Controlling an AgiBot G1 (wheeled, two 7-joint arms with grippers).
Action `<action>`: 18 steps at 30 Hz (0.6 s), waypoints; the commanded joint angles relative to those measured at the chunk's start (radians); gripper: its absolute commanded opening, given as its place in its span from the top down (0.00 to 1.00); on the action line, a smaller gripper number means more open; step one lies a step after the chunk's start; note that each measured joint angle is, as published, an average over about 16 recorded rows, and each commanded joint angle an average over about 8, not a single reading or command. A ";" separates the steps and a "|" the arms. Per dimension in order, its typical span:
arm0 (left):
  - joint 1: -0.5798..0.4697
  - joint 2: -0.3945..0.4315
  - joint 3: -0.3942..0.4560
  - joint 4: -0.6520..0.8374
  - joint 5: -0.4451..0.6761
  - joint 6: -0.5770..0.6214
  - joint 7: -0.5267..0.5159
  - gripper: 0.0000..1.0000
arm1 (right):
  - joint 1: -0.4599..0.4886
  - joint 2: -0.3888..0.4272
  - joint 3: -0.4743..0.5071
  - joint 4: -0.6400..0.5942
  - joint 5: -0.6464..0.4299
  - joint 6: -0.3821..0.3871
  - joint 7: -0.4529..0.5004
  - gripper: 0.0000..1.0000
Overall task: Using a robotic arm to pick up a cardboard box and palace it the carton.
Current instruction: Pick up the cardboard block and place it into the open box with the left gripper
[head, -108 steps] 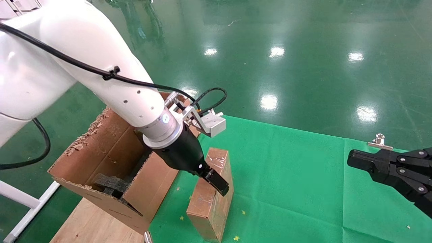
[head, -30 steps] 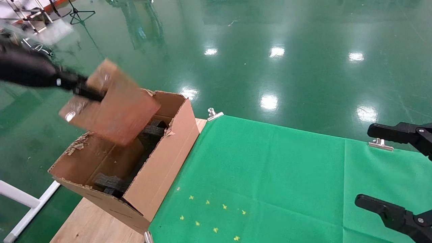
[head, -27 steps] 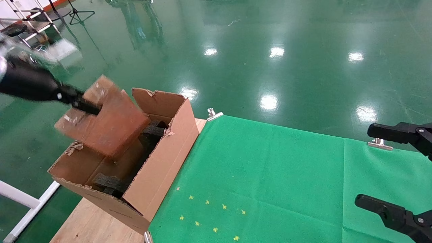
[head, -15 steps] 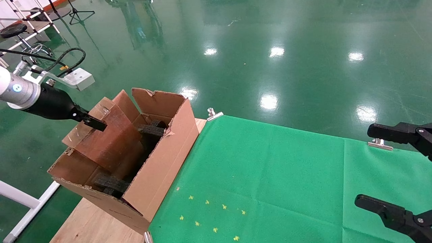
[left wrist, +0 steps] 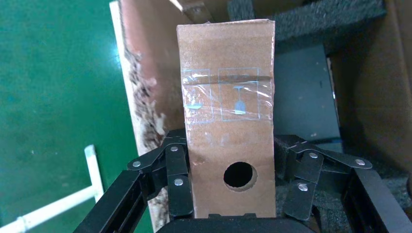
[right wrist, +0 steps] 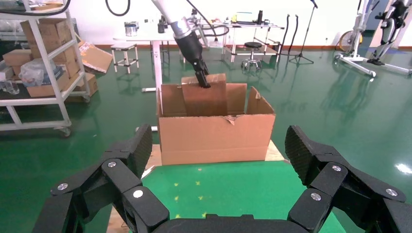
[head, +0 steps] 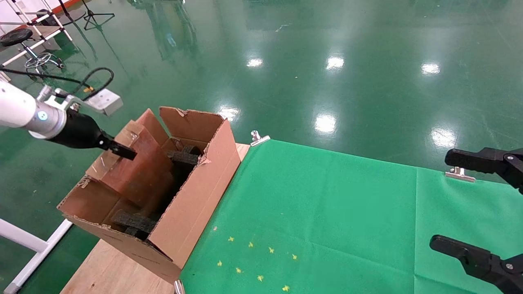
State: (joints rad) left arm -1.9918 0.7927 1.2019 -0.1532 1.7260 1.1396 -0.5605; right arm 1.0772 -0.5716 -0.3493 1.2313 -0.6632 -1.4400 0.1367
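Note:
The white robotic arm (head: 16,112) reaches in from the left. My left gripper (head: 122,152) is shut on the small tape-wrapped cardboard box (head: 132,167). The box hangs tilted with its lower part inside the large torn carton (head: 196,192) and its top above the rim. In the left wrist view the fingers (left wrist: 177,160) clamp the slim face with the round hole, the box (left wrist: 226,73) pointing into the carton. The right wrist view shows the carton (right wrist: 216,138) and the box (right wrist: 204,99) from the front. My right gripper (head: 441,199) is open and empty at the right edge.
Black foam blocks (head: 132,220) lie inside the carton. It stands on a wooden board (head: 106,265) next to a green cloth (head: 327,212) held by metal clips (head: 258,138). A white frame bar (head: 24,241) is at lower left. Shelves with boxes (right wrist: 43,73) stand far off.
The left gripper lifted the box off the green cloth, swung it left over the carton and lowered it partly inside. In the last half second it sank slightly. The right gripper has opened.

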 commanded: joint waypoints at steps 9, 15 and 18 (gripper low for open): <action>0.048 0.035 -0.004 0.091 -0.008 -0.043 0.043 1.00 | 0.000 0.000 0.000 0.000 0.000 0.000 0.000 0.00; 0.071 0.056 0.009 0.136 0.010 -0.085 0.016 1.00 | 0.000 0.000 0.000 0.000 0.000 0.000 0.000 0.00; 0.086 0.067 0.017 0.154 0.021 -0.119 -0.009 1.00 | 0.000 0.000 0.000 0.000 0.000 0.000 0.000 0.00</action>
State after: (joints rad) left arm -1.9024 0.8573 1.2160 -0.0071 1.7436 1.0126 -0.5645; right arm 1.0772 -0.5716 -0.3493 1.2313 -0.6631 -1.4400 0.1367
